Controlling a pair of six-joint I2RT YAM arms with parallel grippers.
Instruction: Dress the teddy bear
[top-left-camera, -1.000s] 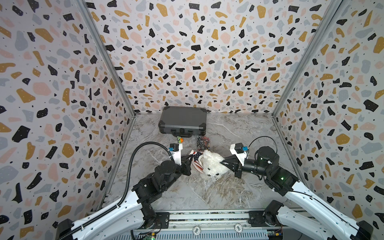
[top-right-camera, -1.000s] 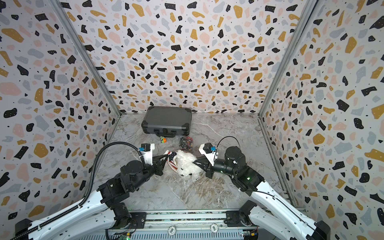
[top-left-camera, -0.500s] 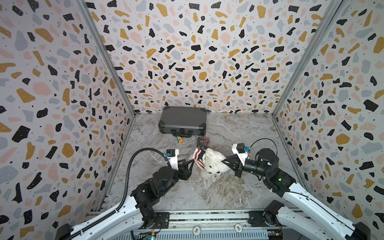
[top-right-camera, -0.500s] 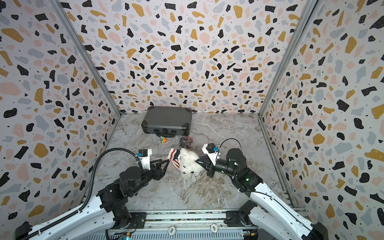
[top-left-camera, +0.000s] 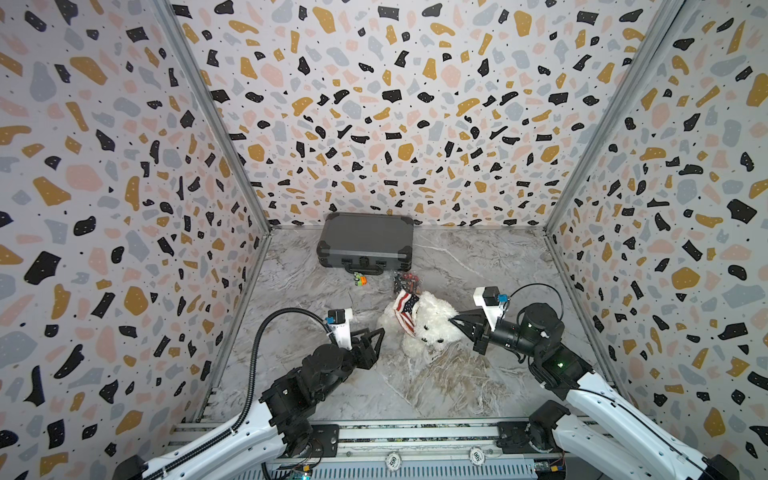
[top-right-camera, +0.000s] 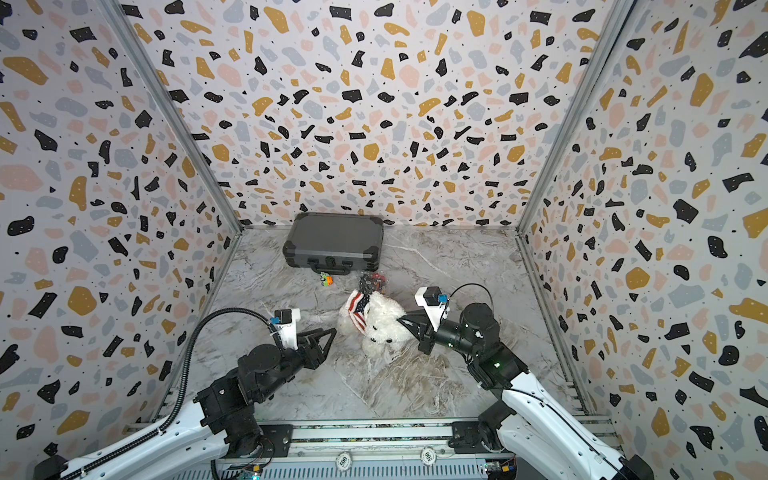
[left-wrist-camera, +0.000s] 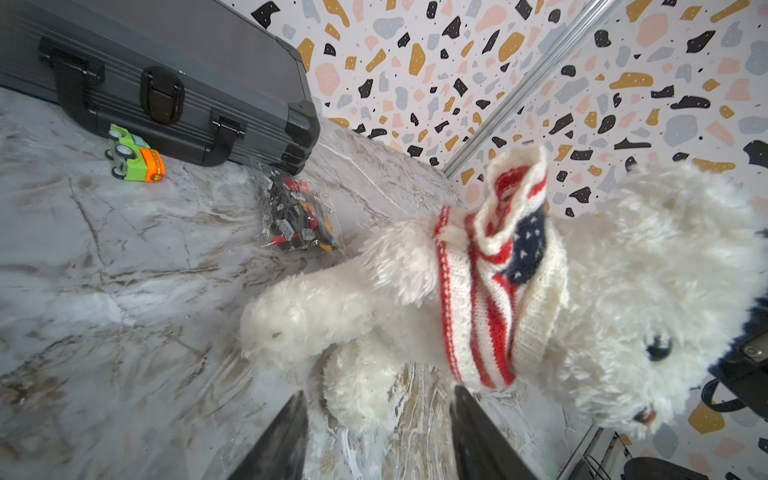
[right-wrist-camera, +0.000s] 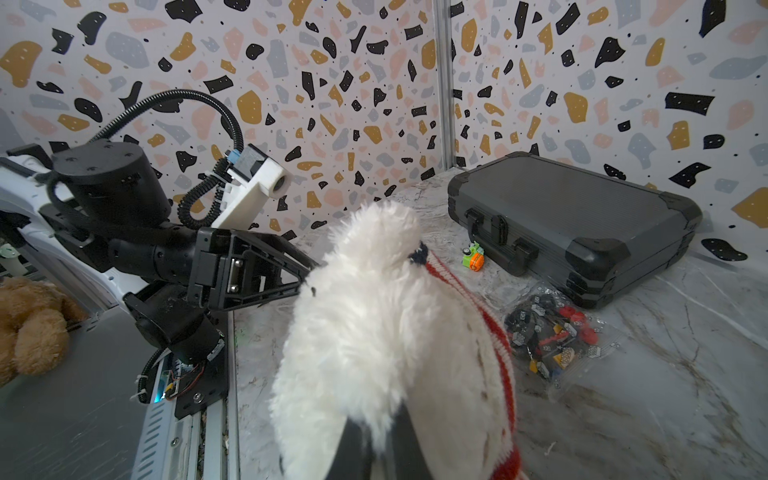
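Observation:
The white teddy bear (top-left-camera: 430, 330) (top-right-camera: 382, 330) lies on the marble floor, head toward the right. A knitted flag-pattern sweater (top-left-camera: 404, 311) (top-right-camera: 357, 309) is bunched round its upper body, seen close in the left wrist view as the sweater (left-wrist-camera: 490, 291) beside the bear's head (left-wrist-camera: 623, 291). My left gripper (top-left-camera: 379, 338) (top-right-camera: 331, 337) (left-wrist-camera: 376, 399) stands open and empty, just left of the bear, with a leg beyond its fingertips. My right gripper (top-left-camera: 452, 321) (top-right-camera: 400, 321) (right-wrist-camera: 380, 440) is shut on fur of the bear's head (right-wrist-camera: 365, 311).
A grey case (top-left-camera: 365, 241) (top-right-camera: 332, 239) lies at the back wall. In front of it sit a small green and orange toy car (top-left-camera: 359, 279) and a clear bag of small bricks (top-left-camera: 407, 282). A brown plush (right-wrist-camera: 29, 324) lies outside the cell.
My left gripper has opened, let go of the sweater and drawn back toward the front left. The right gripper keeps its hold, and the bear has shifted slightly toward the back.

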